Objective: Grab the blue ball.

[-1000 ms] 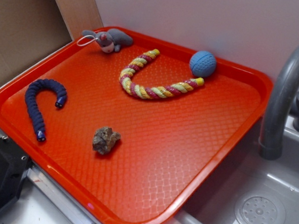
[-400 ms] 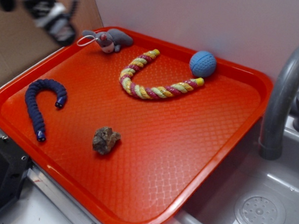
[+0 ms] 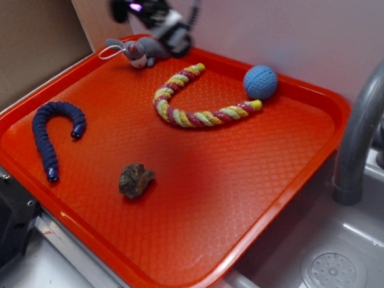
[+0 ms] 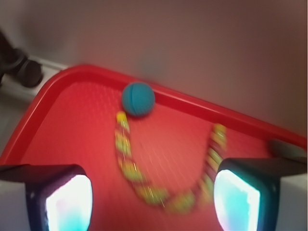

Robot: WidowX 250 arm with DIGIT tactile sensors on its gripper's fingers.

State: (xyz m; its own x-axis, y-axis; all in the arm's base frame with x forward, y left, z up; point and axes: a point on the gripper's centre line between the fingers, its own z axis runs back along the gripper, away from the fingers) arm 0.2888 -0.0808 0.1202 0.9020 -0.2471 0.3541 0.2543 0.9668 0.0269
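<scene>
tray (image 3: pixel 287 189): red, beside sink (image 3: pixel 341 270)
rope (image 3: pixel 194 105): tray's back middle
mouse (image 3: pixel 140 51): back-left corner
tube (image 3: pixel 49 132): left
rock (image 3: pixel 136 180): front-centre

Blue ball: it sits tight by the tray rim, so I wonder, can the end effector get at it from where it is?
Probably yes: the end effector is open, with only the rope toy between it and the blue ball.

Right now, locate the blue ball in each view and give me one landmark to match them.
Exterior: the blue ball sits upper right, near the far rim of the red tray, touching one end of the rope toy.
Wrist: the blue ball is upper centre, against the tray's far rim, just above one end of the blurred rope toy.
Shared landmark: the U-shaped yellow-and-red rope toy, one end at the ball.
</scene>
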